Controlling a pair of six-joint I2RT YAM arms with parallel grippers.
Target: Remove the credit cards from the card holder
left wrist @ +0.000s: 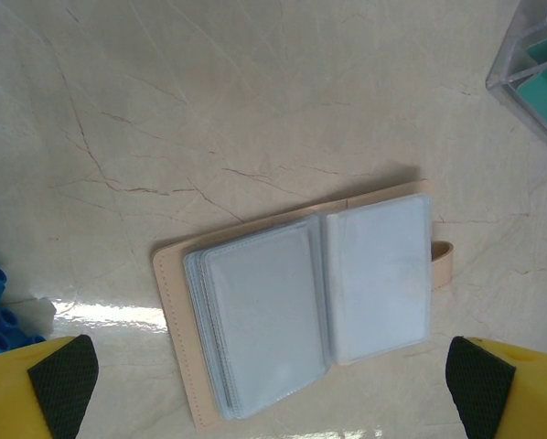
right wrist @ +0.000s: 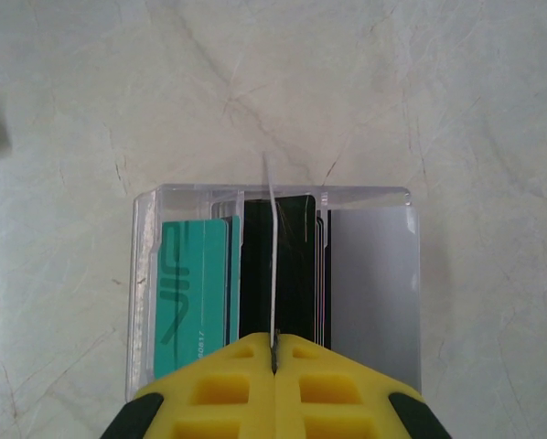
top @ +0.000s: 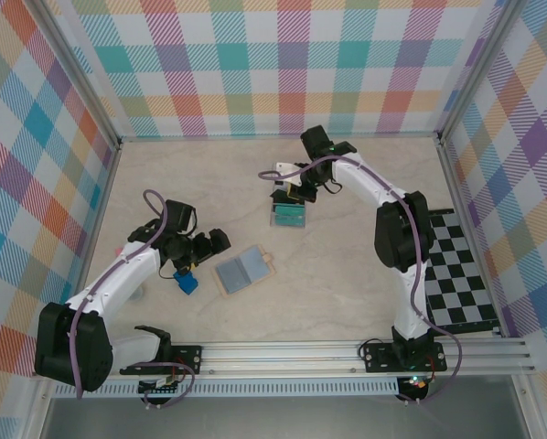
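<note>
Plaid walls (top: 273, 64), pale marbled tabletop (top: 347, 283)

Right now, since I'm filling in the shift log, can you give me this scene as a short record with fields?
card holder: open flat on the table, no card showing in the facing sleeves
left end effector: open, empty, close to the card holder
right end effector: shut on a thin card held edge-on over the clear box
clear box: holds a teal card, a dark card, a grey card
blue block: on the table, left of the card holder
</note>
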